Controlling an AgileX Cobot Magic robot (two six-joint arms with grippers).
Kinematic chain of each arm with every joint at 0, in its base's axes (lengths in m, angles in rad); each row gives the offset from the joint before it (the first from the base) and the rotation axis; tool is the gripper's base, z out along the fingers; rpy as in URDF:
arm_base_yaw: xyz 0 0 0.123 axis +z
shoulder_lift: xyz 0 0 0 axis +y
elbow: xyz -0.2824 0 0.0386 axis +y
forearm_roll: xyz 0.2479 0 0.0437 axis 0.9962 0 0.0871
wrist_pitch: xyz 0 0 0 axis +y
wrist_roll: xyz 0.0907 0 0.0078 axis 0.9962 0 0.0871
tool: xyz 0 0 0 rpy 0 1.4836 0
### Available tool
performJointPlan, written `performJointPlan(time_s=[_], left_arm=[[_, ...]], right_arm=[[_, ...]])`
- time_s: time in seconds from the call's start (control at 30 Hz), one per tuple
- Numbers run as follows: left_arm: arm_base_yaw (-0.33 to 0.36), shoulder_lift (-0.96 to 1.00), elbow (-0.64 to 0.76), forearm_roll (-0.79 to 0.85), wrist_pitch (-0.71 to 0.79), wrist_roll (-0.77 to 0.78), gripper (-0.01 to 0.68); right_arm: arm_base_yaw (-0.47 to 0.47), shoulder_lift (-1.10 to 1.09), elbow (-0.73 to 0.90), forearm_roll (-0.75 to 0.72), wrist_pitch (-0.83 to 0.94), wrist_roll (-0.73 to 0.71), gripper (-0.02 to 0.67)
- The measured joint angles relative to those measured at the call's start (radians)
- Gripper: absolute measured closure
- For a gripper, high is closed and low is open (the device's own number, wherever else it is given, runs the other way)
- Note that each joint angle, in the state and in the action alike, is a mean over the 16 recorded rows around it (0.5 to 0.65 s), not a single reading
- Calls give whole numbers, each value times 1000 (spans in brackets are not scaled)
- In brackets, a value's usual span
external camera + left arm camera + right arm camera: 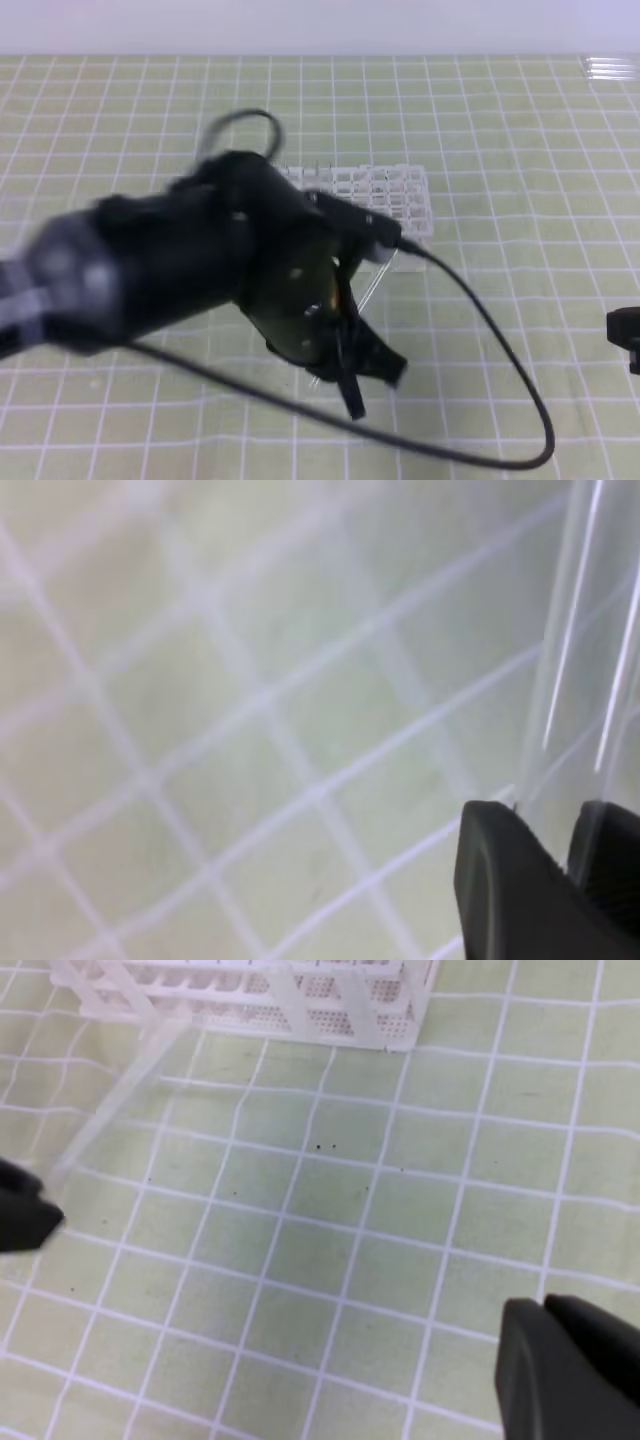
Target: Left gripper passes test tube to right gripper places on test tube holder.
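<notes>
My left gripper [365, 375] hangs over the mat in front of the test tube holder [375, 192], shut on the test tube [370, 288], which slants up toward the rack. In the left wrist view the clear test tube [580, 630] rises from between the two black fingertips [500, 880]. The right wrist view shows the test tube [110, 1105] slanting from the white test tube holder [250, 995] down to a left fingertip [20, 1215]. My right gripper [550, 1360] is low at the right, fingers together, holding nothing. It only peeks in at the right edge [625, 335].
A green mat with a white grid [520, 150] covers the table. The left arm's black cable [500, 350] loops across the mat toward the front right. A clear object [610, 68] lies at the far right corner.
</notes>
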Motion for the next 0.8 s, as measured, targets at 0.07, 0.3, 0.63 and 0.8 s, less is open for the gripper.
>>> performJointPlan(time_s=[0.07,0.3,0.63,0.8], left_arm=[[-3,-69,36,2,-54,15,625],[-6,-337,251,10,-316,45,644],[21,-677,652,37,-748,-4,662],[80,-790,788,51,-890,-32,656]], right_arm=[[0,0,-7,11,3,-5,665],[2,11,-59,83,27,-43,665],[111,93,-176,183,33,-99,665],[227,157,-228,186,-25,-95,665]])
